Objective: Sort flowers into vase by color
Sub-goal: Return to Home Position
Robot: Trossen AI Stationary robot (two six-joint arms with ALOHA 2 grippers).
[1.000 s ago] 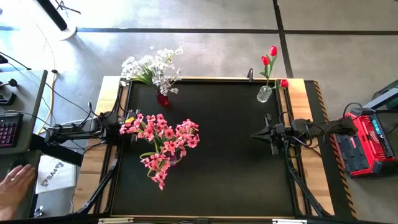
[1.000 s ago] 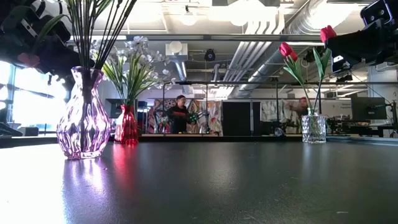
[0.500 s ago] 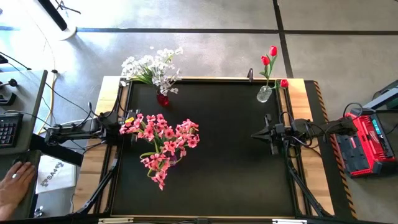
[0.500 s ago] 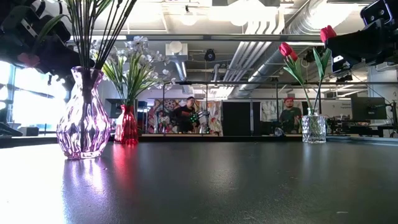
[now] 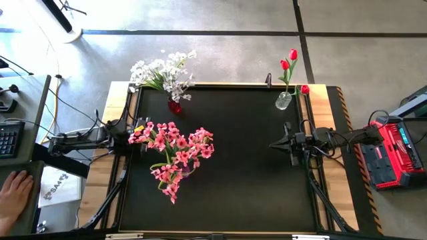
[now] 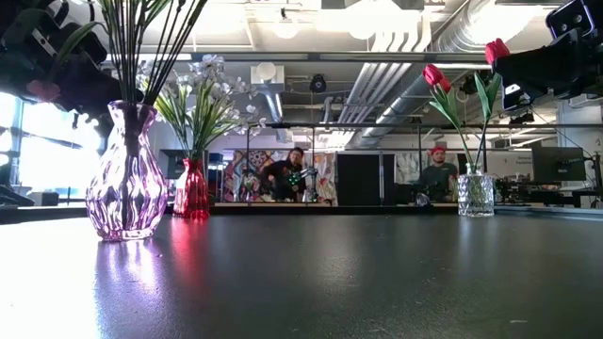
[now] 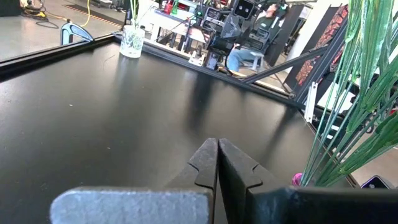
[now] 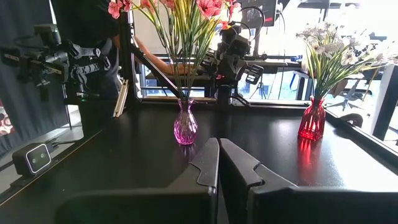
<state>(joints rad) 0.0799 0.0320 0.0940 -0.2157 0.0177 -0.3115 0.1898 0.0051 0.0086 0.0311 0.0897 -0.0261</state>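
Note:
The pink flowers (image 5: 173,152) stand with their stems in a pink glass vase (image 6: 125,174), (image 8: 185,126) near the table's left side. White flowers (image 5: 162,75) stand in a red vase (image 6: 192,189), (image 8: 311,119) at the far left. Red tulips (image 5: 289,61) stand in a clear glass vase (image 6: 475,194), (image 7: 131,40) at the far right. My left gripper (image 7: 217,149) is shut, held at the table's left edge beside the pink vase. My right gripper (image 8: 219,149) is shut, held near the table's right side, pointing toward the left.
The black table top (image 5: 233,167) has free room in its middle and near side. A raised frame (image 5: 127,160) runs around it. A person's hand (image 5: 13,197) rests at a desk left of the table. A red device (image 5: 390,157) sits to the right. People sit in the room beyond.
Both arms and all flowers have kept still. The person's hand at the desk on the left has shifted a little, and people in the room behind have moved.

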